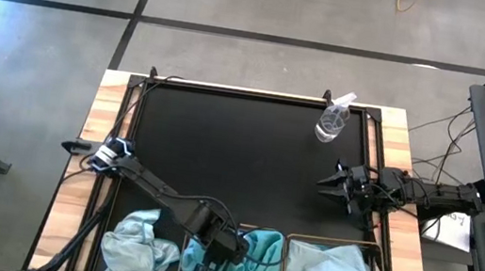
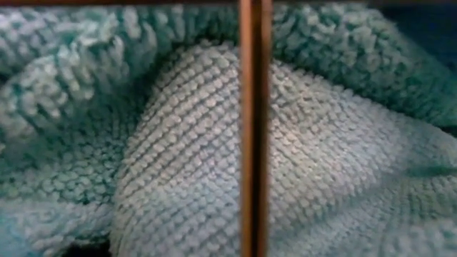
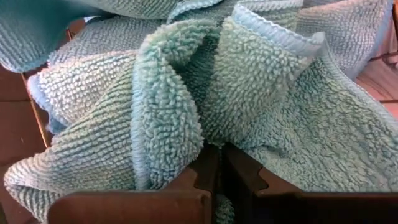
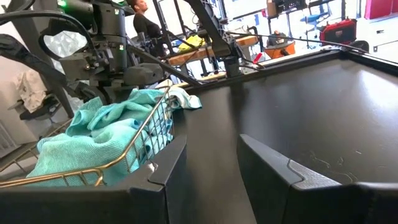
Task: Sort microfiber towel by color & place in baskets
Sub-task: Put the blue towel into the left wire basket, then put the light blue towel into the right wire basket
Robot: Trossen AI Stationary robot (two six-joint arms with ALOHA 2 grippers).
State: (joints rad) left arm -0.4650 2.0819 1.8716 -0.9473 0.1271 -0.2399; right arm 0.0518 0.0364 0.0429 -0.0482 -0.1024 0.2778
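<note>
Two bronze wire baskets stand side by side at the table's near edge. The left basket (image 1: 272, 233) holds bright turquoise towels (image 1: 257, 252). The right basket (image 1: 341, 243) holds pale grey-blue towels (image 1: 324, 266). Another pale towel (image 1: 136, 249) with a white tag lies crumpled on the table left of the baskets. My left gripper (image 1: 224, 252) is down in the left basket, shut on a turquoise towel (image 3: 168, 106). My right gripper (image 1: 331, 181) hangs open over the black mat, touching nothing; its spread fingers show in the right wrist view (image 4: 217, 177). My left gripper pinches a bunched fold of the turquoise towel (image 3: 208, 134) between its two fingers, coming from above and pointing down into the left basket. Several layers gather into the narrow gap. The rest of the towel spreads slack over the other cloths in the basket.
A clear spray bottle (image 1: 332, 120) lies near the mat's far right corner. The black mat (image 1: 230, 153) between the arms is bare. In the low view a bronze basket wire (image 2: 255, 128) stands right in front of the towels. A person shows far off in the room (image 4: 144, 22).
</note>
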